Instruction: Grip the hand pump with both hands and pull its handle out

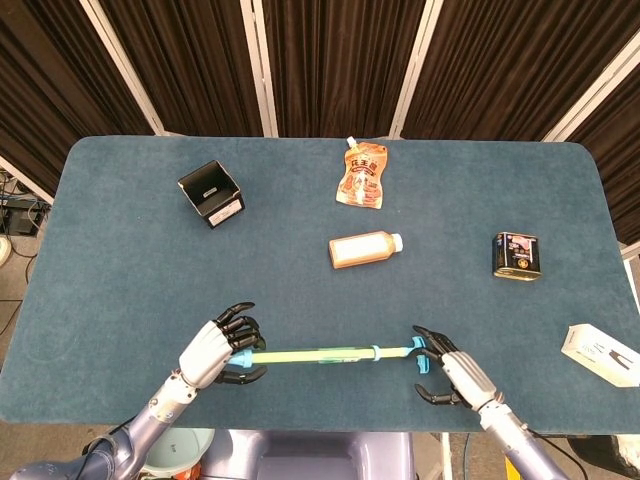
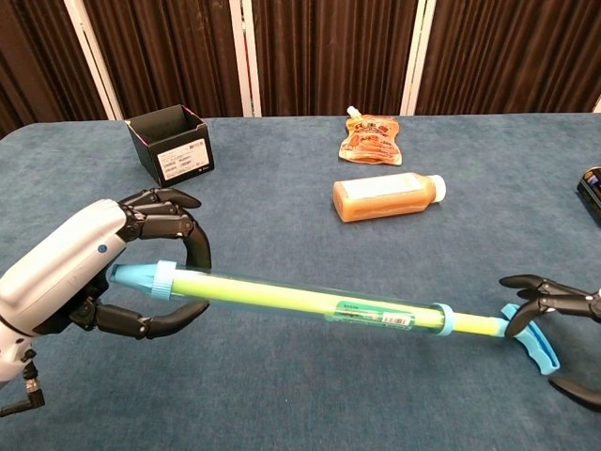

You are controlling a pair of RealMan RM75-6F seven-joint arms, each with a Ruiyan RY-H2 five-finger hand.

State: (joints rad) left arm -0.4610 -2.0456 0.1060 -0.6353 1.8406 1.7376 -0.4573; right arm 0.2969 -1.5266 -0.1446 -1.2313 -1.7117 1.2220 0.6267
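Head view: blue felt-covered table (image 1: 130, 260) before dark curtains with white poles. Near edge: long yellow-green hand pump with light-blue end caps (image 1: 320, 355), lying left to right. Left hand (image 1: 215, 350), fingers curled around the pump's left end, holding it. Right hand (image 1: 452, 372), fingers spread at the light-blue T-handle (image 1: 418, 356), not closed on it. Also: open black cardboard box (image 1: 211, 193), orange spouted drink pouch (image 1: 362, 176), orange plastic bottle with white cap (image 1: 364, 249), dark printed tin (image 1: 516, 255), white flat carton (image 1: 600, 353)

Chest view: pump (image 2: 310, 303) lifted at its left end in the left hand (image 2: 89, 268); right hand (image 2: 554, 315) open, fingertips at the T-handle (image 2: 531, 346)
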